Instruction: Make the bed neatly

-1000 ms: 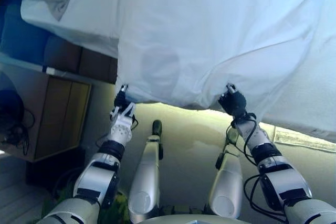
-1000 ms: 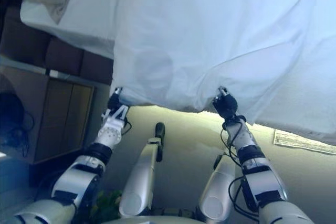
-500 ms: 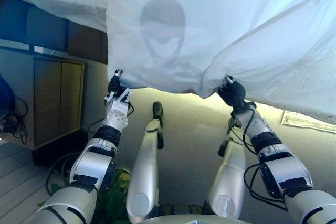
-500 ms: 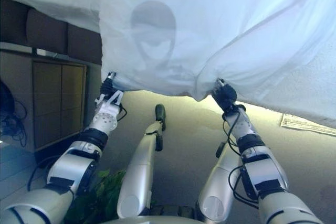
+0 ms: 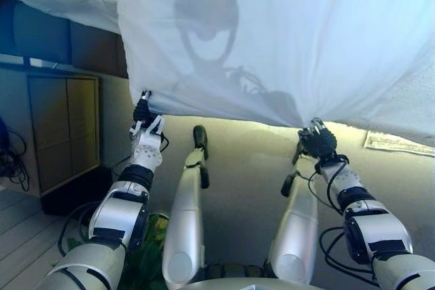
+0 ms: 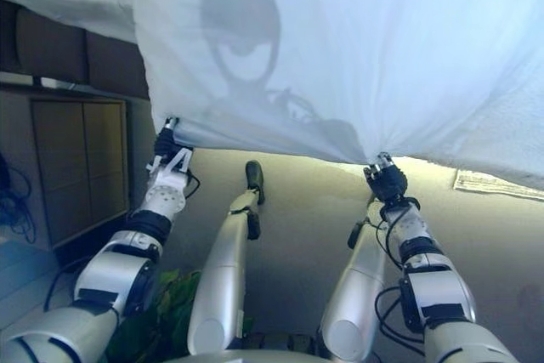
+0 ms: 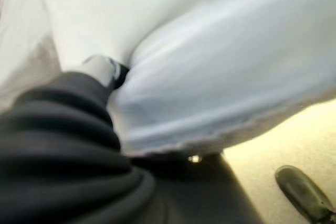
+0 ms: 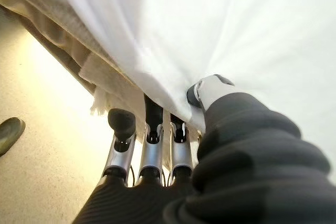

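A white sheet (image 5: 285,39) hangs stretched in front of me and fills the upper view. My left hand (image 5: 143,116) is shut on its lower edge at the left. My right hand (image 5: 317,142) is shut on its lower edge at the right, a little lower than the left. The edge between the hands is pulled nearly straight. In the right wrist view the fingers (image 8: 152,129) curl under the sheet's hem (image 8: 105,82) and the thumb presses on top. In the left wrist view the sheet (image 7: 220,72) drapes over the hand's dark cover (image 7: 63,145).
A wooden cabinet (image 5: 61,127) stands at the left under a dark blue cushioned edge (image 5: 41,35). A light mat (image 5: 397,144) lies on the beige floor (image 5: 245,161) at the right. Green leaves (image 5: 146,256) show by my left arm.
My right hand has moved right and down with the sheet, pulling the lower edge taut. The sheet now covers less of the view. The left hand has held its grip.
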### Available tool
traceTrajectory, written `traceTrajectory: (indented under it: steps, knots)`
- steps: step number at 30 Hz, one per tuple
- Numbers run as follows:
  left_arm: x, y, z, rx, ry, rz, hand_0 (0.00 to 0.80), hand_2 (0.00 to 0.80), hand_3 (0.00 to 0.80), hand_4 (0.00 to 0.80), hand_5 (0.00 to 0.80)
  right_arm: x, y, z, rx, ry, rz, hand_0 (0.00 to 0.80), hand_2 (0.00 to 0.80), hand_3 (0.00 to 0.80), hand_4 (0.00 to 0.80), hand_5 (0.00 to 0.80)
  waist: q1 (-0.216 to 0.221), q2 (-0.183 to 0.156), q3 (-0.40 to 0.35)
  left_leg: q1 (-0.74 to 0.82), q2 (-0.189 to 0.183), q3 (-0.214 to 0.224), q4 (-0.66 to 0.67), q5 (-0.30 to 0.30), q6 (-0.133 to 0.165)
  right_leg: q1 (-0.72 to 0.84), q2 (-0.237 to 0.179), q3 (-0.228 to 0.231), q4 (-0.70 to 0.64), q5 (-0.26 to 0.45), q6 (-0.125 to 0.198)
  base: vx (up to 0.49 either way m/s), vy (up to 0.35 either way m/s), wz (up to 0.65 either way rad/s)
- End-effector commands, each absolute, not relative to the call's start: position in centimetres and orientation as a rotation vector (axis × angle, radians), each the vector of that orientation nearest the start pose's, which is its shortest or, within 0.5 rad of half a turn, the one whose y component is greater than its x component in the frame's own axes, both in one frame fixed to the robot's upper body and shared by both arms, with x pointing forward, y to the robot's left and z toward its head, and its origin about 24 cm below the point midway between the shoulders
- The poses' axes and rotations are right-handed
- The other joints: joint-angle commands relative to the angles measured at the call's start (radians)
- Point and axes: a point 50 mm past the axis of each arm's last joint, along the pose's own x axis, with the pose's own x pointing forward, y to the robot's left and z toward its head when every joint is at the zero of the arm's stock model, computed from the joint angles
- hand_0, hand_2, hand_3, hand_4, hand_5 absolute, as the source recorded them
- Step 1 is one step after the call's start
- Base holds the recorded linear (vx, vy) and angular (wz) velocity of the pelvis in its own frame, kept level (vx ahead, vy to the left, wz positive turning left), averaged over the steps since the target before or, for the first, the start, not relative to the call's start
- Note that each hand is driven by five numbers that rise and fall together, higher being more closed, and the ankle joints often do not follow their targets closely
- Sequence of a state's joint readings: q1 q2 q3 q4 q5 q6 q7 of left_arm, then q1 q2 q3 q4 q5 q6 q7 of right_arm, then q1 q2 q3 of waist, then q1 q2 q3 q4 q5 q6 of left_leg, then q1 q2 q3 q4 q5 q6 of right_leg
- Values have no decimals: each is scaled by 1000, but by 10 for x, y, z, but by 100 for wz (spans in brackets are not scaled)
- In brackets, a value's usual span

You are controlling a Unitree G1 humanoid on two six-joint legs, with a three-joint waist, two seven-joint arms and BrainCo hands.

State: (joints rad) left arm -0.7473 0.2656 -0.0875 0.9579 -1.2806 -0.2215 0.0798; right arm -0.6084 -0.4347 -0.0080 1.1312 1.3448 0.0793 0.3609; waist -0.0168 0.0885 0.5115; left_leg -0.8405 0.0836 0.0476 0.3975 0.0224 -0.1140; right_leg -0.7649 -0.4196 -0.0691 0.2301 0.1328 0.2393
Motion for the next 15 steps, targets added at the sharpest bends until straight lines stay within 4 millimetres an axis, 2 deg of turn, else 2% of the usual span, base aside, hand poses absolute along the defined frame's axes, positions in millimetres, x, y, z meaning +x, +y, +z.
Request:
traceTrajectory:
  steps: [1, 6, 7, 8, 9, 15]
  knots:
    - [362, 275, 79, -927, -97, 521, 800, 800, 800, 800, 800, 280, -329, -13, 978, 260, -426, 800, 800, 800, 800, 800, -17, 11, 9, -90, 17, 13, -41, 162, -38, -29, -43, 39, -26, 85, 3, -7, 81, -12]
    - [361, 288, 90, -937, -136, 538, 800, 800, 800, 800, 800, 274, -331, -16, 973, 278, -392, 800, 800, 800, 800, 800, -18, 13, 9, -92, 22, 29, -52, 163, -35, -34, -44, 38, -35, 90, -2, -5, 56, -4]
    - [361, 287, 89, -920, -117, 527, 800, 800, 800, 800, 800, 274, -330, -17, 975, 283, -390, 307, 307, 307, 307, 307, -15, 16, 9, -85, 23, 30, -48, 151, -37, -27, -48, 35, -33, 81, 0, -13, 6, -3]
    - [362, 285, 87, -910, -96, 516, 662, 662, 662, 662, 662, 274, -328, -19, 984, 286, -390, 0, 0, 0, 0, 0, -11, 19, 9, -85, 20, 27, -46, 150, -35, -24, -51, 33, -31, 81, 0, 0, 0, 0]
    - [362, 282, 84, -911, -67, 500, 0, 0, 0, 0, 0, 274, -324, -21, 995, 291, -386, 0, 0, 0, 0, 0, -7, 21, 9, -83, 17, 23, -46, 149, -33, -18, -55, 32, -29, 80, 1, -2, -37, -1]
    - [352, 281, 54, -862, 95, 534, 0, 0, 0, 0, 0, 285, -310, -20, 986, 347, -366, 0, 0, 0, 0, 0, 3, 30, 9, -58, 13, 16, -43, 144, -30, 12, -64, 22, -30, 74, 1, 0, -18, 0]
